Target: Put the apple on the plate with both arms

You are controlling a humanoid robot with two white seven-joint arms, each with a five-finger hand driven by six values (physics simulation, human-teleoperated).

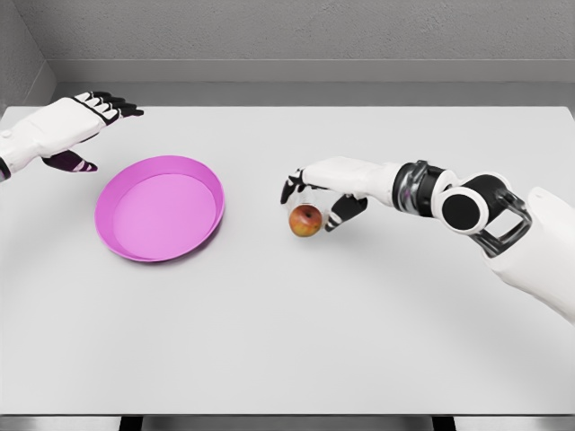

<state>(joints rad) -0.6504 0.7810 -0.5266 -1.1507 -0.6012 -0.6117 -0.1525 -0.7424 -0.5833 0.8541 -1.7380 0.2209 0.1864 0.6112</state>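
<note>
**Red apple at right fingertips, not gripped yet**

Red-yellow apple (306, 219) sits on the table (359, 341), well right of the pink plate (160, 207). My right hand (325, 190) is over and just behind it, fingers curled down on either side; I can't tell if they're touching, so I read it as no grip yet. Apple lies just below and toward me from those fingertips. It's round, so no long axis to align; stem direction too small to read. Left hand (67, 127) hovers far-left of the plate, fingers relaxed, holding nothing, well away from the apple. Right is clearly nearer. Next move, I judge: close on it, carry left.
</note>
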